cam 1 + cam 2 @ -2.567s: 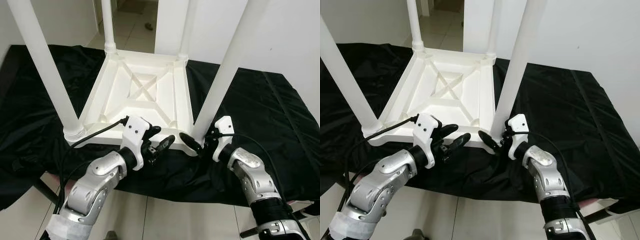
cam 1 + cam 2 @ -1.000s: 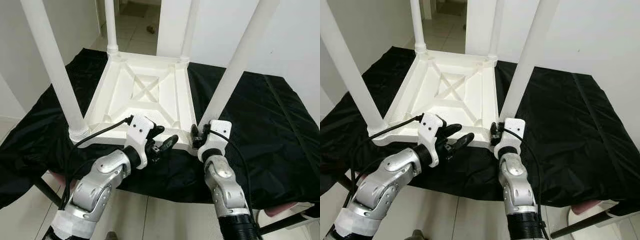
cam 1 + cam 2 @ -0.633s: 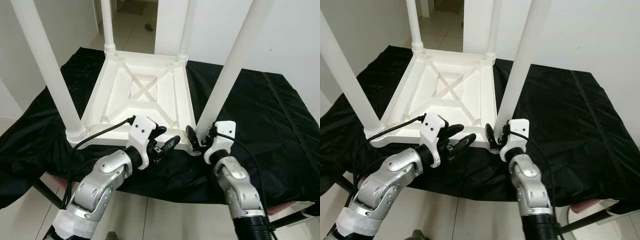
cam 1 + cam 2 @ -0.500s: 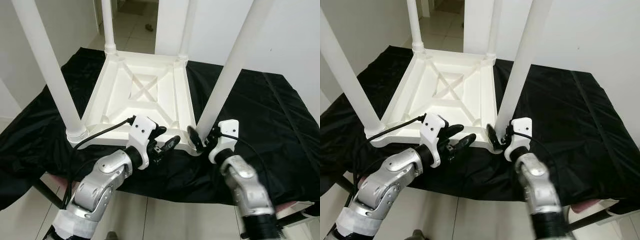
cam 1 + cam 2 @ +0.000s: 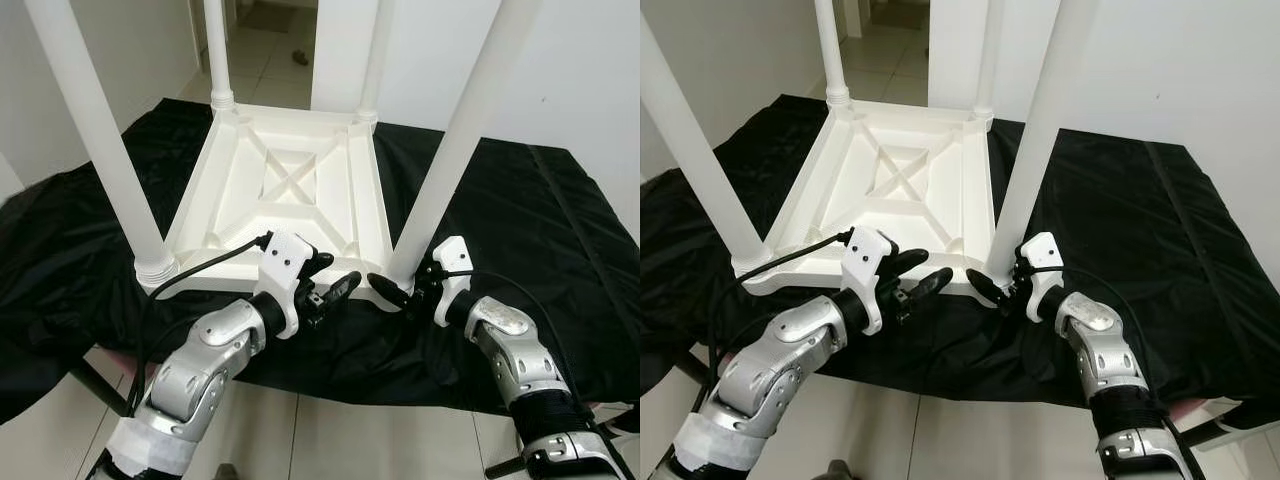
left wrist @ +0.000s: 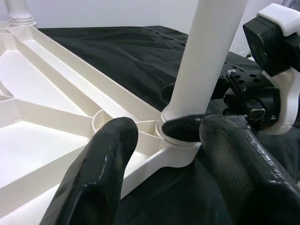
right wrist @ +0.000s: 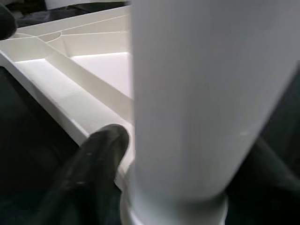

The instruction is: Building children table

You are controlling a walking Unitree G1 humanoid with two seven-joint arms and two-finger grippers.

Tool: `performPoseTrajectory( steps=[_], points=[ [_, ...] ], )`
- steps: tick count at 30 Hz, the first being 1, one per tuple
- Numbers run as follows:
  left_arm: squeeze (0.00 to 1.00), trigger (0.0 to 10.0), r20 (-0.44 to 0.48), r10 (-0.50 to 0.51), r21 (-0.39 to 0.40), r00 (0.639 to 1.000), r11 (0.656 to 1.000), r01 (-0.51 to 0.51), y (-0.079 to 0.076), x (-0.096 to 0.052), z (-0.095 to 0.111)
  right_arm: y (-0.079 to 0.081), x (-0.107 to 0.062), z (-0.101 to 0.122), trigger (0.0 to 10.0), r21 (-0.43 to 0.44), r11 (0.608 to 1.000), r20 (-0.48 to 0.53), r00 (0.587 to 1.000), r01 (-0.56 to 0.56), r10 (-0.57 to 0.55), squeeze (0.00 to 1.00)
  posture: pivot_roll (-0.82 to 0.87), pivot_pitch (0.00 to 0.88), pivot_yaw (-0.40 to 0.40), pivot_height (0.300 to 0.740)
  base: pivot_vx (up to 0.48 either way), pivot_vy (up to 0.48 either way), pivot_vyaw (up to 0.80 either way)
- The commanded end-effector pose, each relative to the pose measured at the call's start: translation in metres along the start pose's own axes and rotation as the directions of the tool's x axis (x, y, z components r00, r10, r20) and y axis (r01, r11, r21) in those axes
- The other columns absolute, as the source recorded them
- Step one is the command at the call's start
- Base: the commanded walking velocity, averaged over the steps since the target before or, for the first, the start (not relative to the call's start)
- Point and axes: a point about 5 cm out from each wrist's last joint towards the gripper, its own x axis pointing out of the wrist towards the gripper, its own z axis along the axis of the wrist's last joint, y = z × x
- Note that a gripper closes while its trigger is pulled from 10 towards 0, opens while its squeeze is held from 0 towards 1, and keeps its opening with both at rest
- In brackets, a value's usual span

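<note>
The white plastic children table (image 5: 290,180) lies upside down on the black-draped counter (image 5: 520,200), probably light, stiff and slippery, so the right end effector (image 5: 998,283) grasps the near leg (image 5: 440,170) low at its socket while the left end effector (image 5: 330,285) waits unclenched beside it.

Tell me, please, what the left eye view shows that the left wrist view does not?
Left eye view: all four legs standing up from the upside-down tabletop, the black cloth under it, and both arms. Left wrist view: the left gripper, jaws open, close by the near right leg's socket. Both: that leg with the right gripper at its base.
</note>
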Motion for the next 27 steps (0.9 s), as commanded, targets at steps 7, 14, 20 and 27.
performPoseTrajectory(
  steps=[7, 14, 20, 27],
  points=[
    [0.00, 10.0, 0.009, -0.078, 0.032, 0.997, 0.996, 0.078, 0.000, 0.006, 0.008, 0.009, 0.002, -0.008, 0.0, 0.073, 0.997, 0.035, 0.999, 0.002, -0.005, 0.00, 0.02, 0.000, 0.016, 0.740, 0.000, 0.000, 0.00],
    [0.00, 10.0, 0.014, -0.063, 0.032, 0.998, 0.998, 0.063, 0.002, 0.003, 0.010, 0.016, 0.005, -0.008, 0.0, 0.075, 0.988, 0.035, 0.990, 0.136, -0.139, 0.00, 0.01, 0.000, 0.021, 0.740, 0.000, 0.000, 0.00],
    [0.00, 10.0, 0.010, -0.067, 0.034, 0.998, 0.997, 0.066, 0.003, 0.004, 0.009, 0.029, 0.010, -0.001, 0.0, 0.106, 0.931, 0.041, 0.934, 0.349, -0.355, 0.00, 0.01, 0.000, 0.018, 0.740, 0.000, 0.000, 0.00],
    [0.00, 10.0, 0.016, -0.065, 0.038, 0.998, 0.997, 0.064, 0.005, 0.006, 0.010, 0.036, 0.011, 0.004, 0.0, 0.148, 0.806, -0.007, 0.815, 0.574, -0.579, 0.00, 0.00, 0.000, 0.012, 0.740, 0.000, 0.000, 0.00]
  ],
)
